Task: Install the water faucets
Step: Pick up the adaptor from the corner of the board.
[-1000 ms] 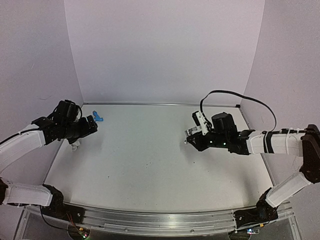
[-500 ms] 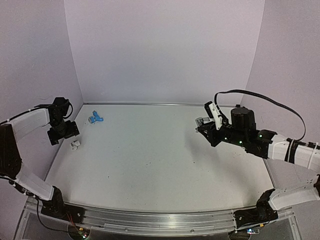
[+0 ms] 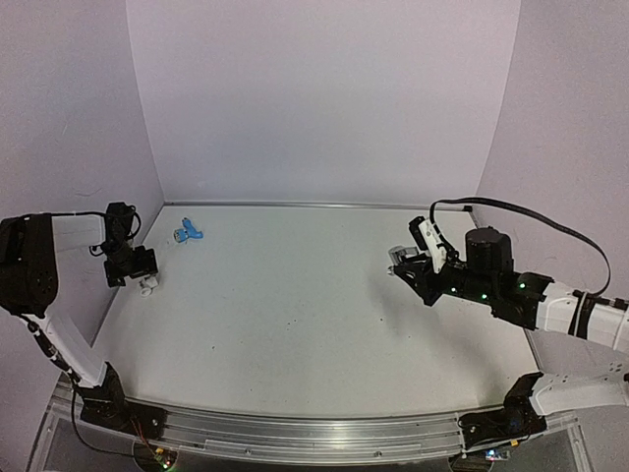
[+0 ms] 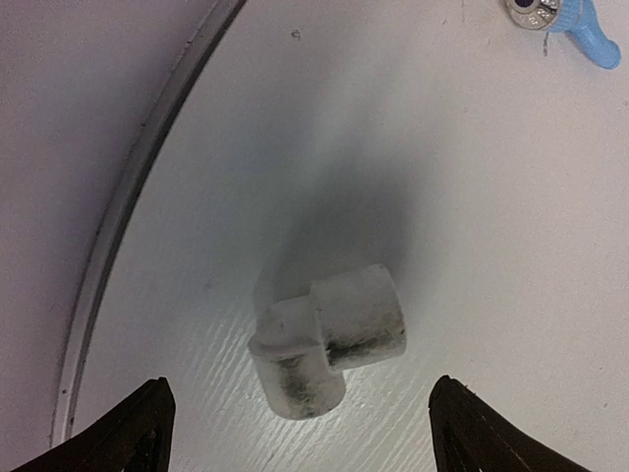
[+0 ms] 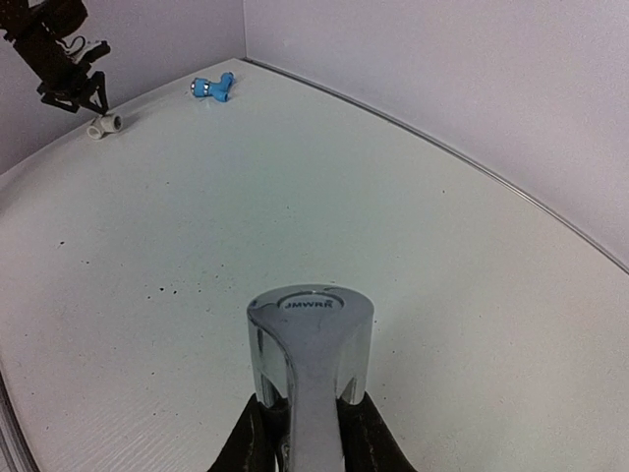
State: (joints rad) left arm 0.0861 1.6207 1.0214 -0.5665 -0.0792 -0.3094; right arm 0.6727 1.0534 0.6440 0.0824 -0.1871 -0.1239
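Right wrist: silver faucet (image 5: 310,354) clamped in right pincer (image 5: 307,438).

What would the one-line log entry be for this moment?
left gripper: open, over white fitting | right gripper: shut on silver faucet, raised | blue faucet: lying on table, far left

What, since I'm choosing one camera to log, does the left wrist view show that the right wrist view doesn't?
Only left wrist: the white pipe fitting close up, elbow-shaped and smudged, framed by the open left pincer. Only right wrist: the silver faucet clamped in the right pincer. Both: the blue faucet, the fitting and the table.
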